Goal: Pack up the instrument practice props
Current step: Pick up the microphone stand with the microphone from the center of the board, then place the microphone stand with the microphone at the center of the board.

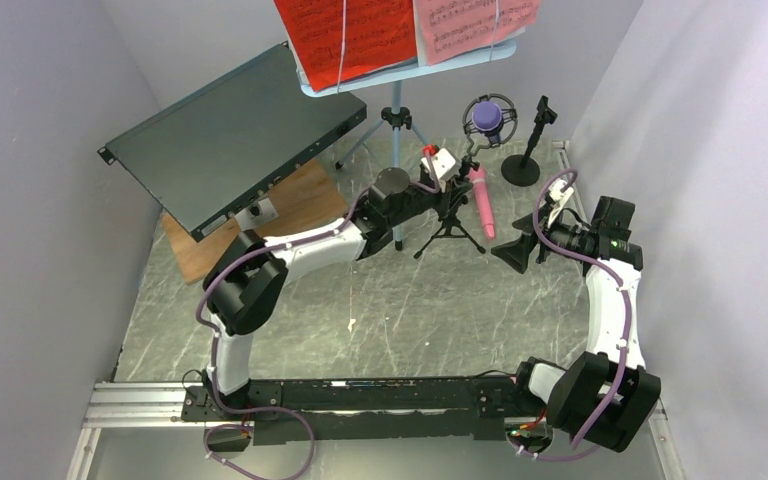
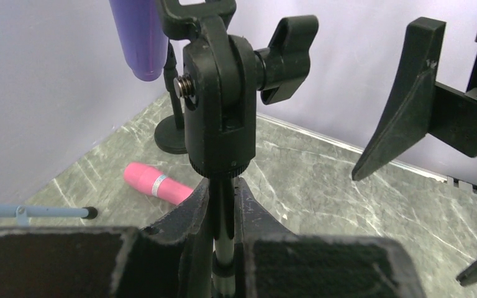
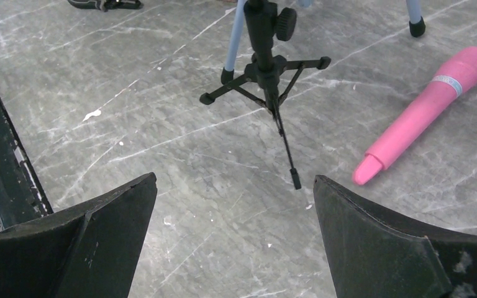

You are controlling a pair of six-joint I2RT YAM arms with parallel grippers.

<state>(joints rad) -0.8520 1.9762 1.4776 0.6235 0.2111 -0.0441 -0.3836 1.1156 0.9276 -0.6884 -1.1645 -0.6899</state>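
The left tool clamps the post of the tripod mic support, while the right tool hangs wide open above the surface.

Nothing I can actually read from my end. The red sheet-music page and the pink page beside it both carry printed staves of notes in the top view, but it's all way too small to make out a title or any words. The pink microphone has a pale band around it in the right wrist view, with no lettering I can make out.
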